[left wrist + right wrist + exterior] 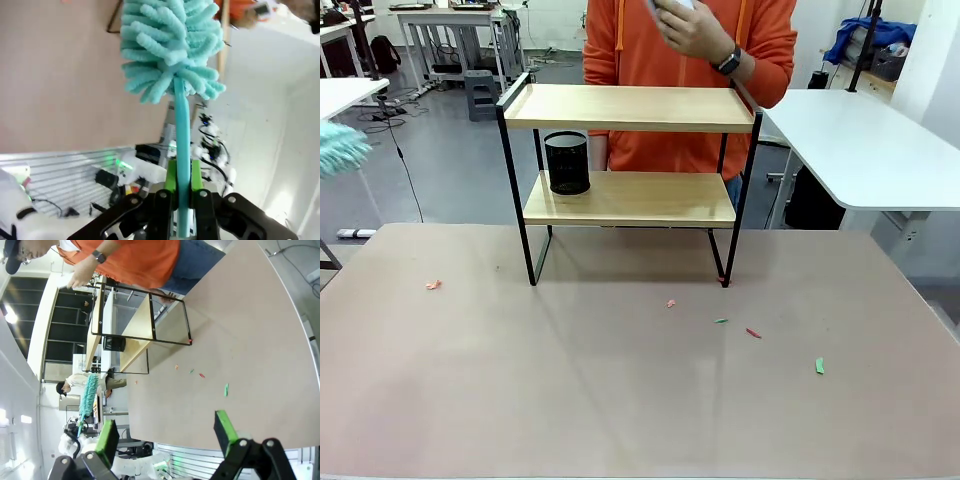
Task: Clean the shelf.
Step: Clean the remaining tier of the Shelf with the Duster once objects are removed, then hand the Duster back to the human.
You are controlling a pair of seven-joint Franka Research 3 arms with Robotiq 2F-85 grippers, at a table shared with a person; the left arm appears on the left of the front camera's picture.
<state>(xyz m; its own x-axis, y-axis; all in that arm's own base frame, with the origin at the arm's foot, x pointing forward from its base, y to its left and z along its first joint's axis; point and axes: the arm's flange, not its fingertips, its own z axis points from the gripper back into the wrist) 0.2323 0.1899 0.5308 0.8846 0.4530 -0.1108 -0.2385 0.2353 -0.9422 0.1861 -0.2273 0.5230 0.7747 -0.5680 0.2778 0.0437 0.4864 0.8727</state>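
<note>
Left gripper [182, 187] is clamped on the handle of a fluffy teal duster [170, 45], up at far left. The two-tier light-wood shelf with thin black metal frame [630, 108] stands far-middle on the tan table [620, 400] (black mesh cup [567, 163] on its lower board) — right gripper [166, 432] gapes wide, empty.

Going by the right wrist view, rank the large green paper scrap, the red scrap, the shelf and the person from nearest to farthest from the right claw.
1. Green scrap: on the table, just ahead of the open right claw.
2. Red scrap: a little beyond it.
3. Shelf: farther on, mid-table.
4. Person: behind the shelf, at the far edge.
</note>
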